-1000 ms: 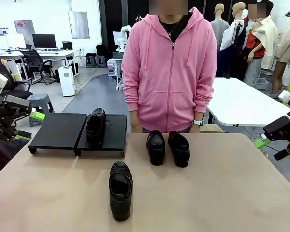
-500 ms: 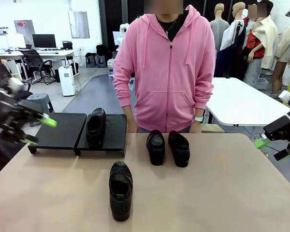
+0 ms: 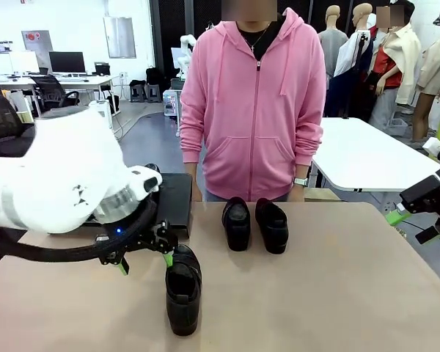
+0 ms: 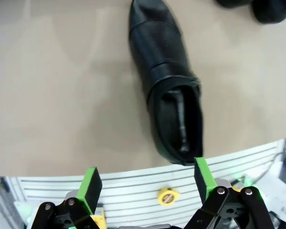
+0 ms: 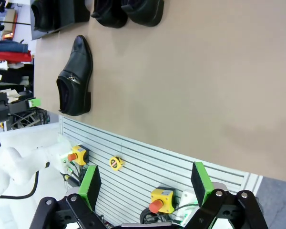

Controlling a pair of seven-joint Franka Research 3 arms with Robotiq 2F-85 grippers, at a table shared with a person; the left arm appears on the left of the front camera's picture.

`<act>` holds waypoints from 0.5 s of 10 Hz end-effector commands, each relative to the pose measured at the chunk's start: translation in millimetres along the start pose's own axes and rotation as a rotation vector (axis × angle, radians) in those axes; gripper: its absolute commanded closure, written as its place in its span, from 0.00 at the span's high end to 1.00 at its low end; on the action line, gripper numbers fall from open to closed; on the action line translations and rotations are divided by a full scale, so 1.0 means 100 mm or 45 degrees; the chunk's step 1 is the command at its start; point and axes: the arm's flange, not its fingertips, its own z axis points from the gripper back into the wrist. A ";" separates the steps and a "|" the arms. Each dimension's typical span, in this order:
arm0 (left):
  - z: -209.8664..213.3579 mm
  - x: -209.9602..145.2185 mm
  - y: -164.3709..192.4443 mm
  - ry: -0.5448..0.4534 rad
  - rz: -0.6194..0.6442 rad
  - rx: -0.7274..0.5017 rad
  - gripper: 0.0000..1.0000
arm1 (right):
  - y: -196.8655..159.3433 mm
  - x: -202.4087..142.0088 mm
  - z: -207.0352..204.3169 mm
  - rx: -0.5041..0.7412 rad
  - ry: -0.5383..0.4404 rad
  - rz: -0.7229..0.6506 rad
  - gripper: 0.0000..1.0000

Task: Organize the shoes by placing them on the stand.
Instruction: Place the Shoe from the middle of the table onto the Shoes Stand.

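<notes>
Close to the table's (image 3: 337, 293) near edge lies one shoe (image 3: 183, 290), heel end almost at the edge, toe pointing away. The left gripper (image 3: 144, 262) hangs low just beside it, jaws spread wide and holding nothing. In the left wrist view the shoe sits off-centre, its heel close to one pad (image 4: 201, 174) rather than midway. A straight descent from here would likely land that finger on the leather instead of beside it, and the push could slide the shoe off the edge. The glossy, rounded upper may also slip between the pads or buckle under a pinch, so the shoe could tip or drop on the way. Two more shoes (image 3: 237, 222) stand side by side near the far edge in front of the person (image 3: 257, 110). The stand (image 3: 177, 196) sits far left, partly behind the left arm (image 3: 59, 183); a low carry might clip its front edge. The right gripper (image 3: 411, 226) waits off the table's right side, equally wide open and empty.
</notes>
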 end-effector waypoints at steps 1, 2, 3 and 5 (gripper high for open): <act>0.15 0.12 0.11 0.002 -0.123 0.050 1.00 | 0.02 0.04 0.02 0.028 -0.001 0.001 1.00; 0.00 0.00 0.00 0.000 0.000 0.000 1.00 | 0.02 0.04 0.02 0.028 -0.001 0.001 1.00; 0.00 0.00 0.00 0.000 0.000 0.000 1.00 | 0.02 0.04 0.02 0.028 -0.001 0.001 1.00; -0.21 0.10 -0.07 -0.035 -0.001 0.103 1.00 | 0.02 0.04 0.02 0.028 -0.001 0.001 1.00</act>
